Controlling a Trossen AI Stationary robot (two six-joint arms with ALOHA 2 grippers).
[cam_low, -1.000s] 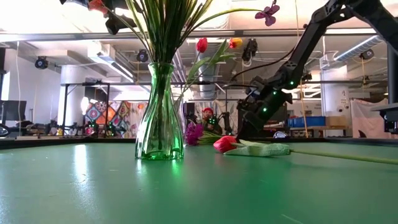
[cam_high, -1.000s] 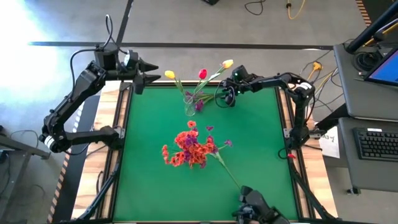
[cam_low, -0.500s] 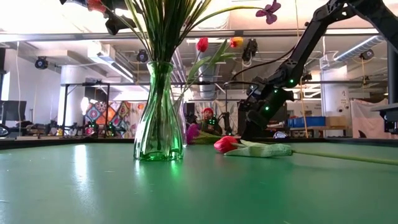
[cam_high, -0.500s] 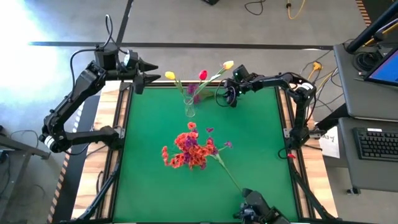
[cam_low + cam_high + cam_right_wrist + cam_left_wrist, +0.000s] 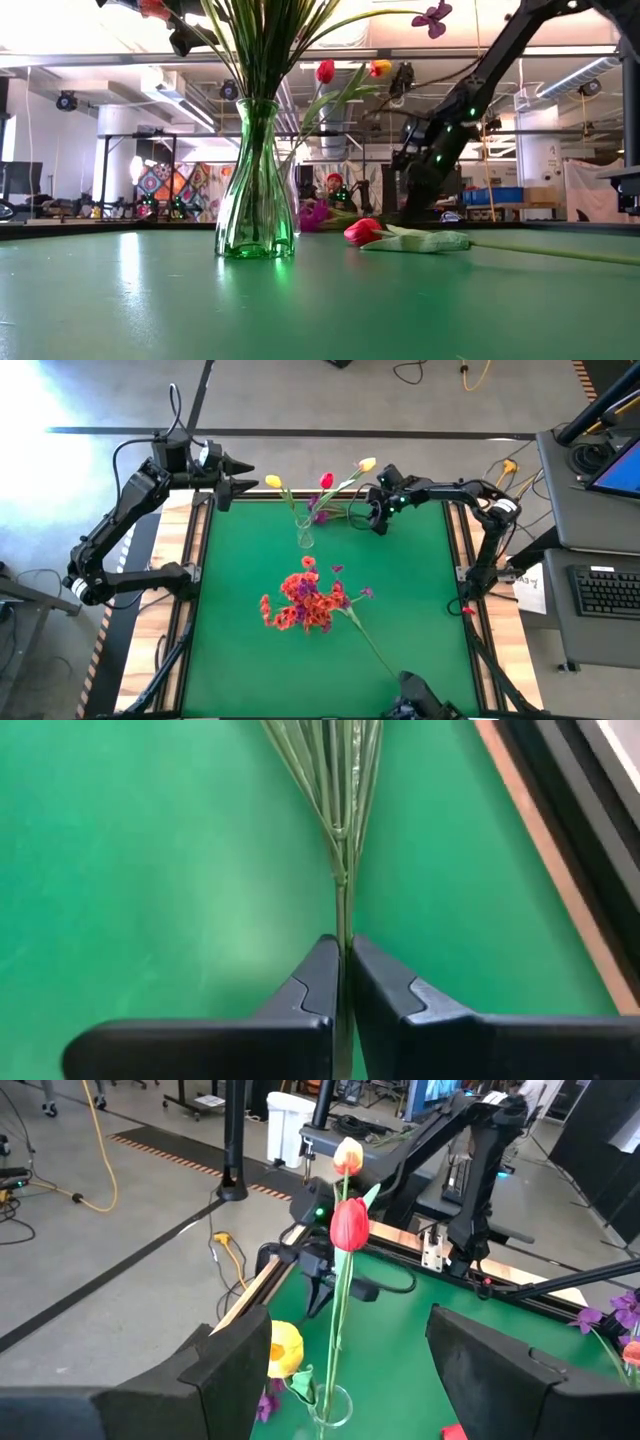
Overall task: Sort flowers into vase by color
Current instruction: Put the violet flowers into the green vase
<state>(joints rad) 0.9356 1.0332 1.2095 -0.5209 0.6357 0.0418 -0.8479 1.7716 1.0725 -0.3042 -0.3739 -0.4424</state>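
green table (image 5: 400, 600) | workshop room behind | right gripper (image 5: 343, 975) pinching purple spray stem (image 5: 343, 870) | left gripper (image 5: 340, 1370) spread wide

Probably a robotics lab, concrete floor (image 5: 300, 400), loose cables (image 5: 480, 372), keyboard desk (image 5: 610, 590)

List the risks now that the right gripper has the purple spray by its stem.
1. The right gripper pinches only the thin stem of the purple spray, so it may slip or swivel.
2. The small vase already holds three tall tulips; a nudge while inserting could tip it.
3. The spray's branches fan out and may snag those stems.
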